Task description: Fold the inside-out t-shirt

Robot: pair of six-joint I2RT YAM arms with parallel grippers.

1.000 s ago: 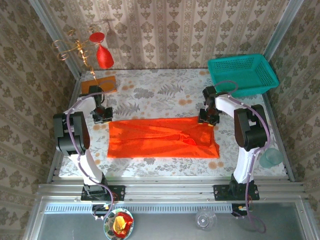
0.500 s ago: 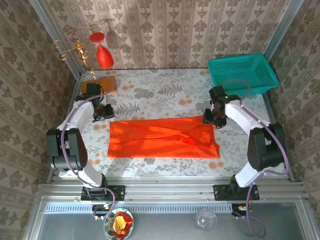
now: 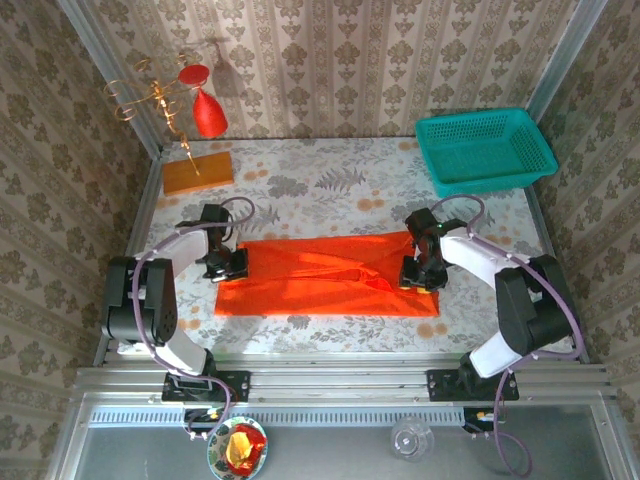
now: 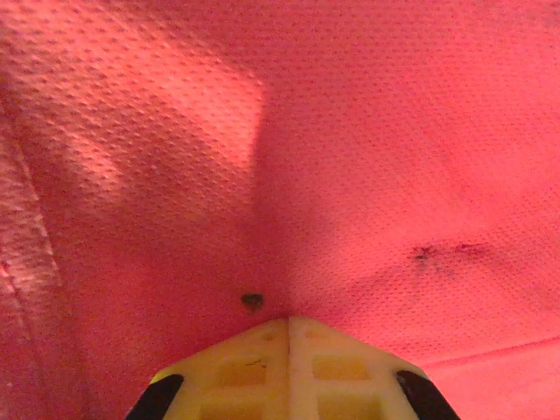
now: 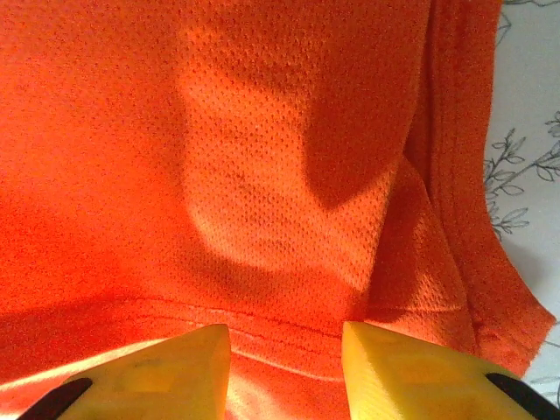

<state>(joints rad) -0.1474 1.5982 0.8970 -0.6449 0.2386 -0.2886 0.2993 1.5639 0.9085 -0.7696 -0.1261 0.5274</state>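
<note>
With the left claw (image 4: 289, 325) clenched and the right claw (image 5: 285, 352) spread, t-shirt (image 3: 320, 282) under both, only one layer could be pinched and the fold pulled crooked

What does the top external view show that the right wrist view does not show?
Extra from above: the full outline of the t-shirt, the teal basket, the wooden block, the left gripper at the shirt's left end. Extra from the right wrist: the cloth's fine mesh weave, a stitched hem near the parted jaws. Shared: orange-red cloth, flowered table, right gripper.
</note>
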